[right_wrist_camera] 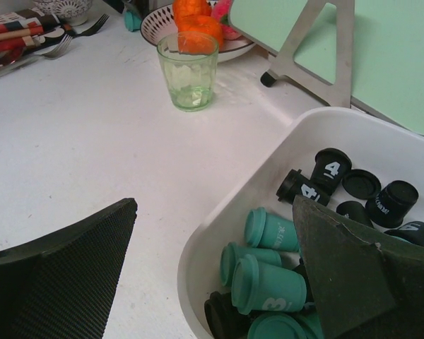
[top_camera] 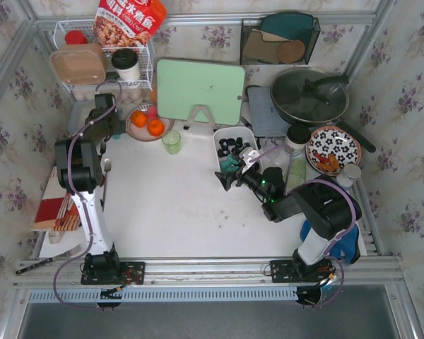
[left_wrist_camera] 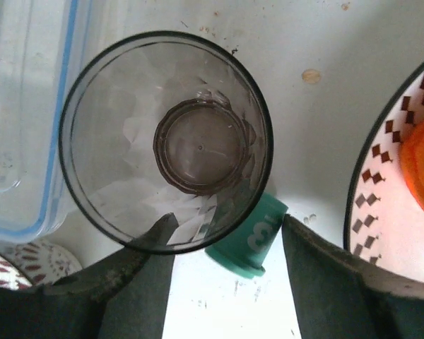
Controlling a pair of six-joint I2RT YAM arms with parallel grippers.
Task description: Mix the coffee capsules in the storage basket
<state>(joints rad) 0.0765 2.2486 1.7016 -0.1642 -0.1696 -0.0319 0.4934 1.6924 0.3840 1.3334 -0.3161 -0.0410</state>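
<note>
Your right gripper (right_wrist_camera: 213, 205) stands wide open and holds nothing. It straddles the near wall of the storage basket (right_wrist_camera: 318, 134). One finger is outside over the table (right_wrist_camera: 92, 141). The other is inside above the coffee capsules (right_wrist_camera: 268, 282), teal nearest and black beyond. Ahead to the left stand a green glass (right_wrist_camera: 189, 70) and a plate of oranges (right_wrist_camera: 155, 25). Your left gripper (left_wrist_camera: 227, 222) is also open and empty. A clear glass (left_wrist_camera: 166, 141) stands directly ahead of it, and one teal capsule (left_wrist_camera: 251, 236) lies between its fingertips.

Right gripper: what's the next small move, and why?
Probably shift the open right gripper wholly inside the storage basket: it straddles the near wall, one finger outside. There the teal capsules sit bunched, with the black capsules beyond, unmixed.
</note>
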